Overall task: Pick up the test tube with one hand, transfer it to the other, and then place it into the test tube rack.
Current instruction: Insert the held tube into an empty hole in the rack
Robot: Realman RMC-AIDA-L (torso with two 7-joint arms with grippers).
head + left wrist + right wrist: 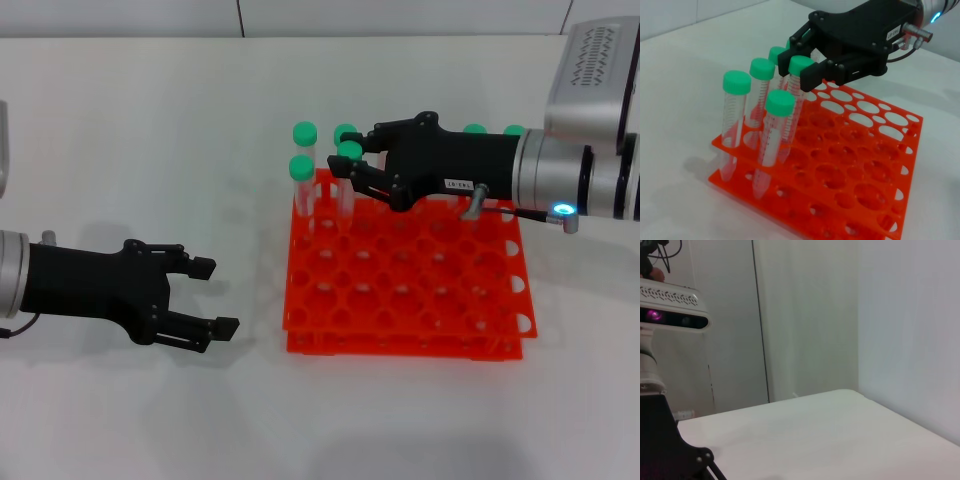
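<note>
The test tube (347,180) is a slender clear plastic thing with a green screw cap, and my right end effector (352,178) pinches it just under that cap, at the far left part of the test tube rack (420,290). From the left wrist view its lower end looks already down in a hole, though I cannot tell how deep it sits. I judge it light and stiff, with a smooth wall that could slip or swing between my pads. The ribbed cap and the shoulder just below it are the surest hold, and that also leaves the body free to slide through both tiers.

Going from large to small: the bench (150,130) is plain white, flat and matte, with open room all round the rack. A pale wall rises beyond its far edge. The rack is bright orange-red, two tiers of round holes, most of them unfilled on the near and right sides. Other green-capped tubes (736,115) stand just beside mine along the far left holes, some leaning, so clearance is tight there. My left end effector (205,297) rests low over the bench, well apart to the left of the rack, fingers spread and holding nothing.
</note>
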